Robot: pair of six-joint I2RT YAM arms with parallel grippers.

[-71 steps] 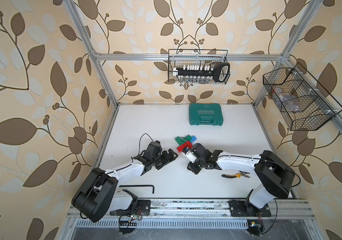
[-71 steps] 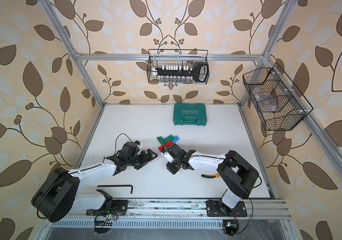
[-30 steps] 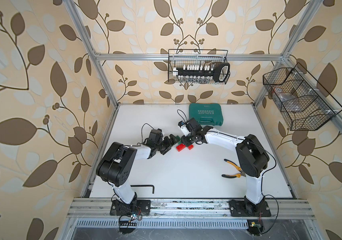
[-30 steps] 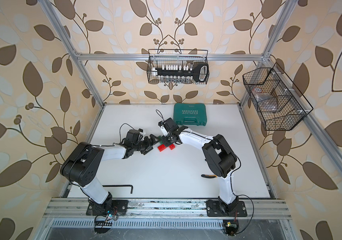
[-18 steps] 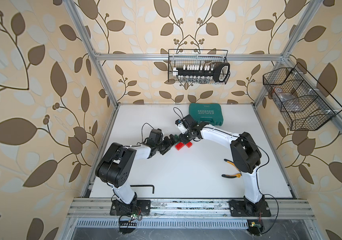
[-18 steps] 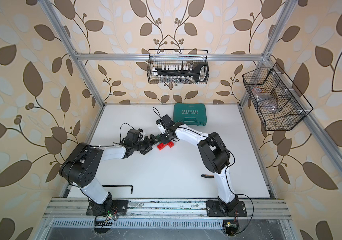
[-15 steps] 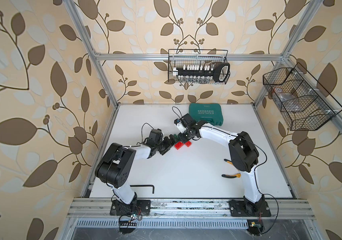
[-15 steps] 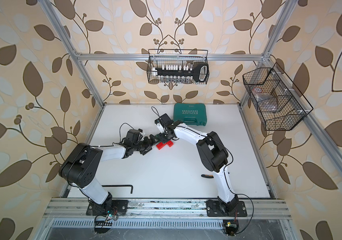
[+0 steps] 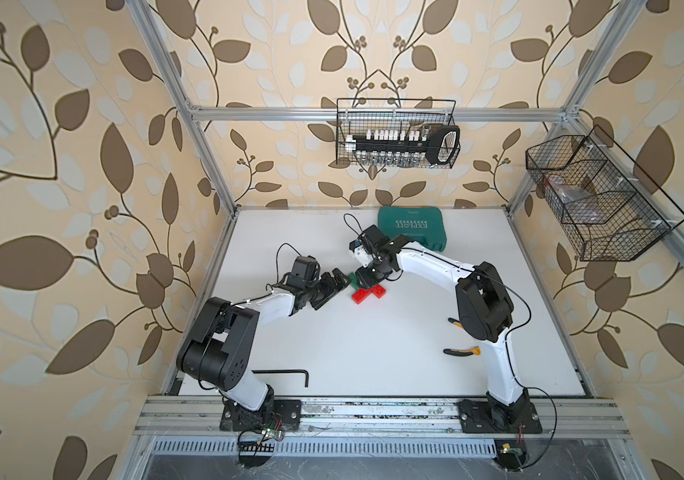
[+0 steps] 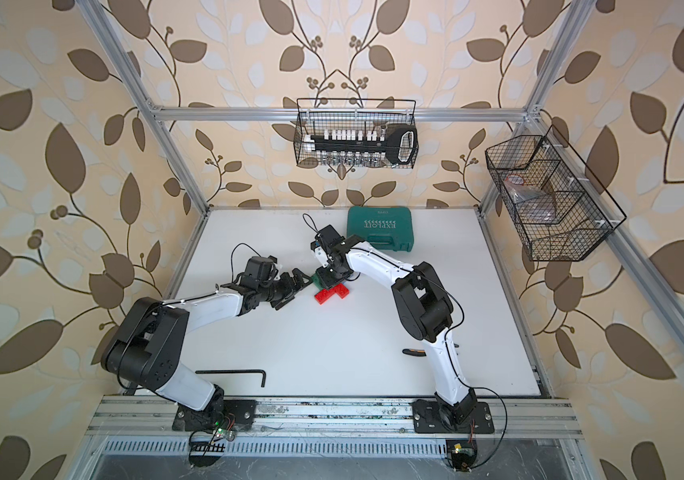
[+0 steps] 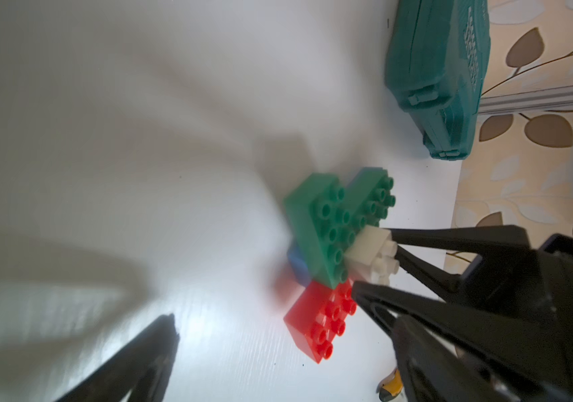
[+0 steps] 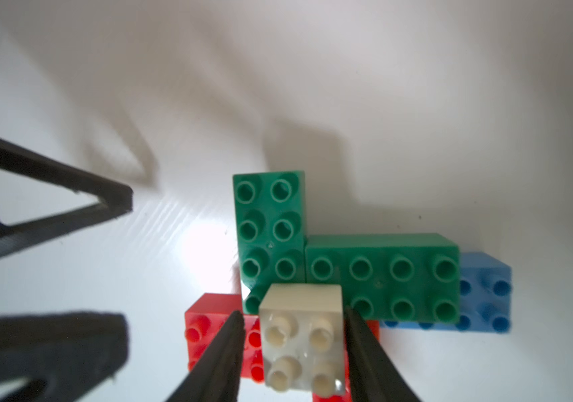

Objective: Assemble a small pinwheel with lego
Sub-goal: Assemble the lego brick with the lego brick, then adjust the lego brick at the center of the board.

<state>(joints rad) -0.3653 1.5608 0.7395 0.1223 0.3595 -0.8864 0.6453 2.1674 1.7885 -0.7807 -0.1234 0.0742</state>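
The pinwheel (image 9: 367,294) lies at mid-table: two green bricks (image 12: 271,229) over a blue brick (image 12: 483,292) and red bricks (image 12: 205,323). The white brick (image 12: 300,334) sits on top at the centre, and it also shows in the left wrist view (image 11: 370,254). My right gripper (image 12: 294,313) points down over it, open, one finger on each side of the white brick and barely clear of it. In both top views it stands above the cluster (image 10: 330,279). My left gripper (image 9: 334,284) lies low just left of the cluster, wide open and holding nothing (image 11: 285,334).
A teal tool case (image 9: 410,235) lies behind the cluster by the back wall. Orange-handled pliers (image 9: 462,352) lie at the front right behind the right arm. A black hex key (image 9: 286,372) lies at the front left. Wire baskets (image 9: 396,139) hang on the walls.
Both arms have come in from the front of the table to the cluster. In the last half second the right gripper's jaws have parted from the white brick; the left arm has drawn away a little.
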